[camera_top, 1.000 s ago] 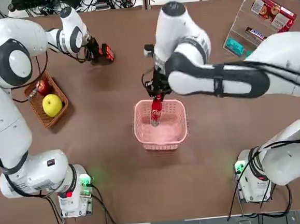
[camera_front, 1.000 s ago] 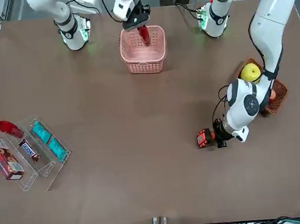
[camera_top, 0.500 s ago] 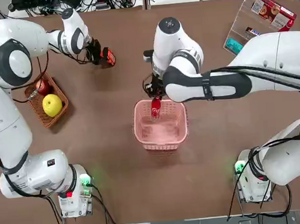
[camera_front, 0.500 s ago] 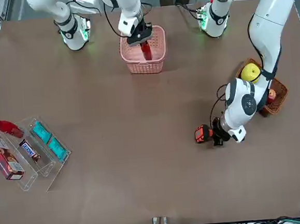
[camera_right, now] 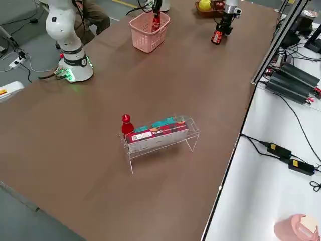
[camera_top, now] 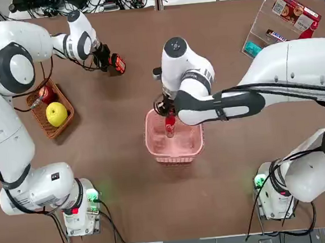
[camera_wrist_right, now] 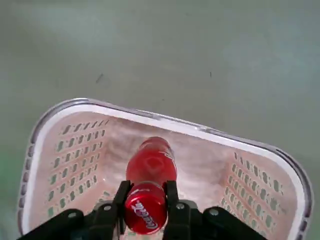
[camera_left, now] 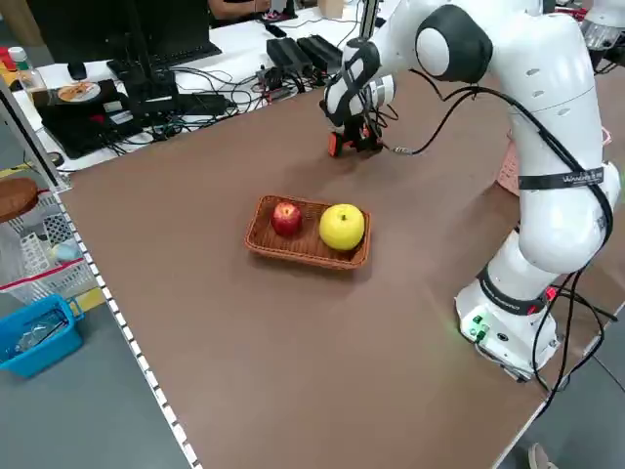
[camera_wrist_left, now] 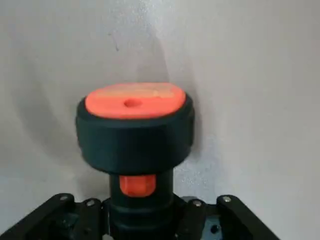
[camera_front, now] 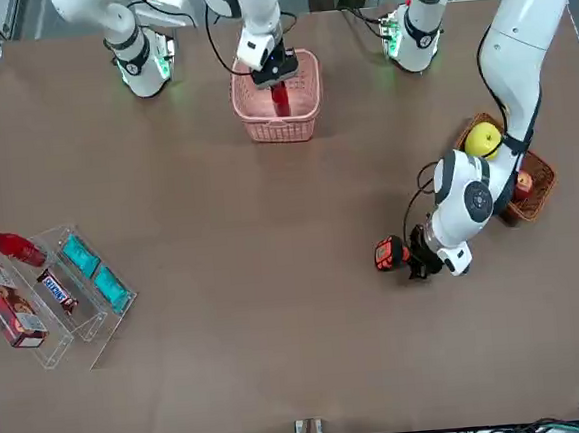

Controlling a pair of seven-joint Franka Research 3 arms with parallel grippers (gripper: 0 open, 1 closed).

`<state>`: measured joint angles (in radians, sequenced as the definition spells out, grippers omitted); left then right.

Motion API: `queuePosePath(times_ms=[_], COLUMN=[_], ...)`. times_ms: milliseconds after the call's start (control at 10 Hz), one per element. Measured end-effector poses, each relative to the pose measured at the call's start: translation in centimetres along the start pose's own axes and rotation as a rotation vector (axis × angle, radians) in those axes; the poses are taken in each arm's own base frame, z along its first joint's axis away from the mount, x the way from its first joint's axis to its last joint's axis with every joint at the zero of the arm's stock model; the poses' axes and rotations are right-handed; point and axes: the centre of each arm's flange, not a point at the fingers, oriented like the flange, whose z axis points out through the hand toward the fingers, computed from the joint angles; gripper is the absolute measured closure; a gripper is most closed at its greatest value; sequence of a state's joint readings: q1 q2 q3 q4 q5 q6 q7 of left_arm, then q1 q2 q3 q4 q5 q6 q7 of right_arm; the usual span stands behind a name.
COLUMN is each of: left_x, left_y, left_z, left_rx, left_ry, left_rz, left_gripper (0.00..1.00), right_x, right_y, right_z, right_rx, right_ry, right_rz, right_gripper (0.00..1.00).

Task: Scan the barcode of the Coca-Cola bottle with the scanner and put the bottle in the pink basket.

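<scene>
The Coca-Cola bottle (camera_top: 169,124) hangs upright inside the pink basket (camera_top: 153,147), near the wall farthest from the arm bases. My right gripper (camera_top: 166,109) is shut on its red cap from above. In the right wrist view the bottle (camera_wrist_right: 149,167) points down between the fingers (camera_wrist_right: 175,200), with the basket's (camera_wrist_right: 75,107) lattice floor below it. Far back on the left, my left gripper (camera_top: 104,57) is shut on the scanner (camera_top: 117,62). Its orange head (camera_wrist_left: 132,100) faces the camera in the left wrist view.
A brown wicker basket (camera_top: 65,96) with a red apple and a yellow fruit sits at the left edge. A clear rack (camera_top: 265,26) with snack packs stands at the back right, a second red bottle (camera_front: 11,245) beside it.
The right arm has brought the bottle lower into the pink basket, and its wrist has swung closer over it. The left gripper has shifted the scanner slightly.
</scene>
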<state>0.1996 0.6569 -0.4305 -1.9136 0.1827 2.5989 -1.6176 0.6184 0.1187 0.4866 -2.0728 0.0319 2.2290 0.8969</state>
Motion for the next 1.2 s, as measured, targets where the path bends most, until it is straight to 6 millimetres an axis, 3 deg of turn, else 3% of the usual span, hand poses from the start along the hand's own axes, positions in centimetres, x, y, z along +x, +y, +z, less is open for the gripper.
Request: queuePosePath(times_ms=[300, 600, 700, 1000, 1200], left_x=[0.0, 0.0, 0.0, 0.0, 0.0], left_y=[-0.2, -0.2, -0.2, -0.2, -0.2], left_z=[0.5, 0.5, 0.5, 0.5, 0.5], left_rx=[0.008, 0.008, 0.007, 0.008, 0.008], left_ry=[-0.003, -0.004, -0.004, -0.004, -0.005], left_rz=[0.014, 0.025, 0.029, 0.035, 0.036], left_gripper=[0.91, 0.92, 0.85, 0.44, 0.42], right_x=[0.4, 0.5, 0.5, 0.6, 0.8], right_y=[-0.2, -0.3, -0.2, -0.3, -0.3], right_z=[2.8, 3.6, 3.7, 3.4, 3.2], right_rx=[-0.004, -0.010, -0.011, -0.007, -0.006], right_ry=[-0.015, -0.022, -0.022, -0.018, -0.016], right_rz=[-0.006, -0.009, -0.009, -0.003, 0.002], right_gripper=[0.67, 0.67, 0.66, 0.57, 0.36])
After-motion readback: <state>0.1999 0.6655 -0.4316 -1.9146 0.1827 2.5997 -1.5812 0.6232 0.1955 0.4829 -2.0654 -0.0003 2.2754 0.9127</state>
